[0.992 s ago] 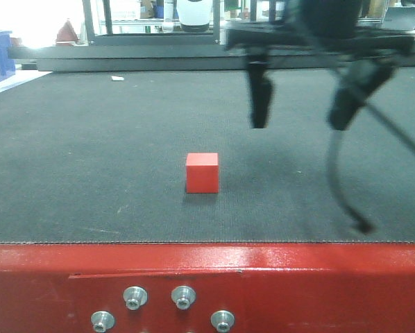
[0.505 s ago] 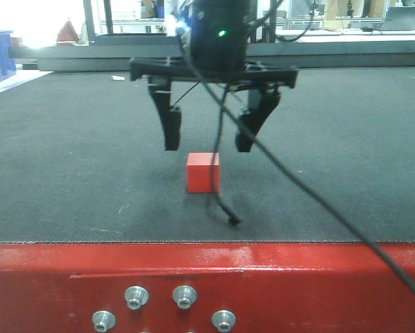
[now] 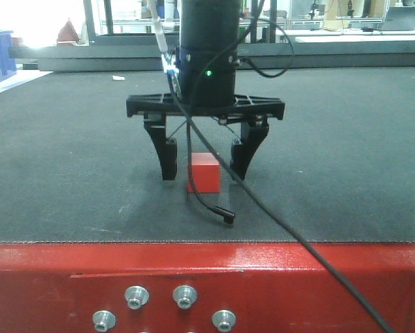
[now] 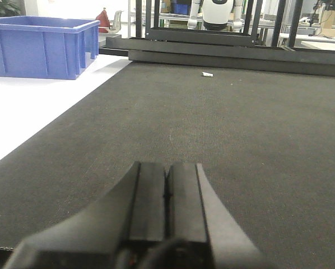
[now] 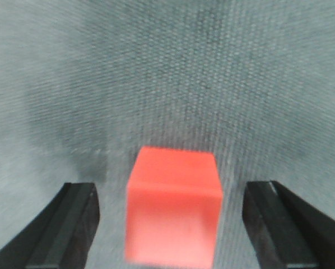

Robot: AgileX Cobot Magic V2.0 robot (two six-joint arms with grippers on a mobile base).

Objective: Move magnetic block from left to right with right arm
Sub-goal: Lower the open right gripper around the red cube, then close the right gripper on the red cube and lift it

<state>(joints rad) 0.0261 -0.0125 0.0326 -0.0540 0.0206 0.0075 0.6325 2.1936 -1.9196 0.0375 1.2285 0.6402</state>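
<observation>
Far left, off the black mat [image 3: 69, 173], a blue crate [image 4: 44, 45] sits on the white floor, no label readable on it. The left gripper [image 4: 166, 207] is parked well above the mat, pads pressed together with nothing between them, and no block is in its view. A white scrap [image 4: 207, 74] lies far back on the mat, too small to read. In the centre, the magnetic block [image 5: 174, 213] sits flat on the mat near the front edge, a plain red cube with no markings. The right gripper [image 3: 204, 168] hangs straight over it, spread wide. Its fingers [image 3: 168, 156] straddle the cube, one each side, tips down past its top edge. There is a clear gap on both sides in the wrist view, so no contact yet. The key relation is that the block lies directly between the tips, roughly centred, with its side faces square to the pads. A cube has no long axis to line up. The right arm is the nearer one by far, so the next move looks like a plain squeeze, then a lift and carry rightward. A green light [image 3: 208, 72] glows on the wrist housing. A cable [image 3: 225, 214] droops from the arm, its plug end just in front of the cube, then trails off to the right and could snag. Below runs the red rail [image 3: 298, 277] with bolts [image 3: 183, 297]. No brand or text is legible anywhere.
</observation>
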